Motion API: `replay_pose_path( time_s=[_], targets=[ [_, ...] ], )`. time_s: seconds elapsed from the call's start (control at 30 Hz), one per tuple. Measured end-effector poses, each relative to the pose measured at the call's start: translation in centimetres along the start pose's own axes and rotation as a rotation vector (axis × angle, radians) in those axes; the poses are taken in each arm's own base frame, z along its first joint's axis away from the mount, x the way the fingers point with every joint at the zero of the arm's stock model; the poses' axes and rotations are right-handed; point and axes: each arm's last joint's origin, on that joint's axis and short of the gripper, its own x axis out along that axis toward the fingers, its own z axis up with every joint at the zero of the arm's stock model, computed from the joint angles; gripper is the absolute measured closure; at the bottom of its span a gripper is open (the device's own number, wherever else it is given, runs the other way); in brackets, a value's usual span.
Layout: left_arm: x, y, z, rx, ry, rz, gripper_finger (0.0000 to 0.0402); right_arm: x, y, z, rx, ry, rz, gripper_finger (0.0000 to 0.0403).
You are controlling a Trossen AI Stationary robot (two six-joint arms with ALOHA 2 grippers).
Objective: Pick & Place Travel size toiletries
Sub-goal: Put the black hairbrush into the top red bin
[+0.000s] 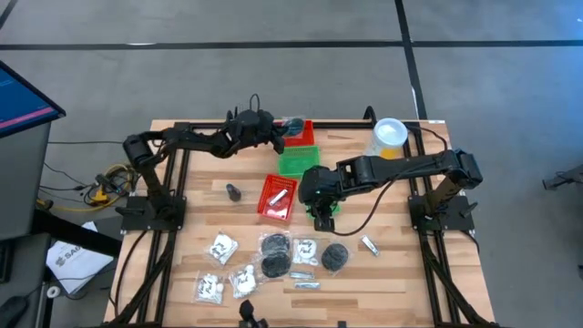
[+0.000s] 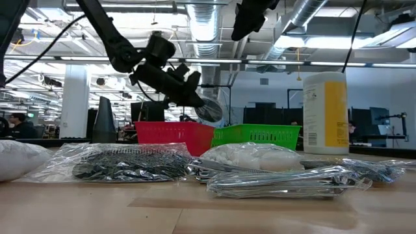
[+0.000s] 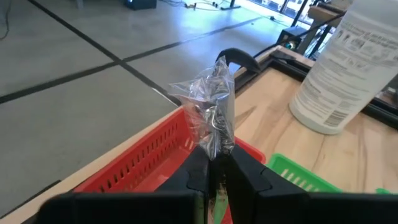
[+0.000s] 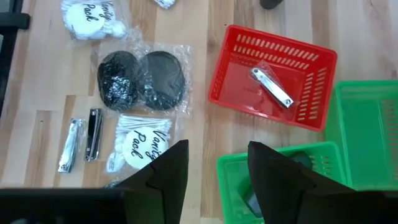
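My left gripper (image 1: pixel 281 133) is shut on a small clear packet (image 3: pixel 212 106) with a dark round disc inside. It hangs over the far red basket (image 3: pixel 140 163). My right gripper (image 4: pixel 214 174) is open and points down over a green basket (image 4: pixel 280 180), nothing between its fingers. Another red basket (image 4: pixel 249 93) holds a bagged nail clipper (image 4: pixel 272 87). More toiletries lie flat on the near table: white vanity packs (image 4: pixel 142 144), black discs in clear bags (image 4: pixel 142 78), and bagged clippers (image 4: pixel 82 142). My left gripper pinches the clear packet by its lower end (image 3: pixel 214 149) between the two fingers. The fingers slant slightly downward toward the table's far right. The crumpled packet sticks out past the fingertips, lifted clear above the red basket (image 2: pixel 172 133).
A tall yellow canister with a white lid (image 1: pixel 390 138) stands at the far right. A second green basket (image 1: pixel 296 160) sits between the two red ones. A small dark grey piece (image 1: pixel 233 190) lies left of the middle red basket. Bare wood shows along the left side.
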Motion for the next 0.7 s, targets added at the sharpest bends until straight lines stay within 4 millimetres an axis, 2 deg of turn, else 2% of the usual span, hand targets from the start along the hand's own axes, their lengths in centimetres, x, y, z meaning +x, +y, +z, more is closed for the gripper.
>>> replay_pose_path(
  time_s=[0.13, 0.4, 0.7],
  targets=[
    [0.8, 0.3, -0.3, -0.002, 0.014, 0.008, 0.0383, 0.0, 0.3, 0.0, -0.008, -0.005, 0.005, 0.0248],
    [0.9, 1.8, -0.3, -0.067, 0.022, 0.037, 0.0382, 0.0, 0.5, 0.0, -0.012, -0.006, 0.007, 0.0248],
    [0.9, 1.6, -0.4, -0.081, 0.028, 0.021, 0.0379, 0.0, 0.5, 0.1, -0.013, -0.009, 0.007, 0.0248]
  ],
)
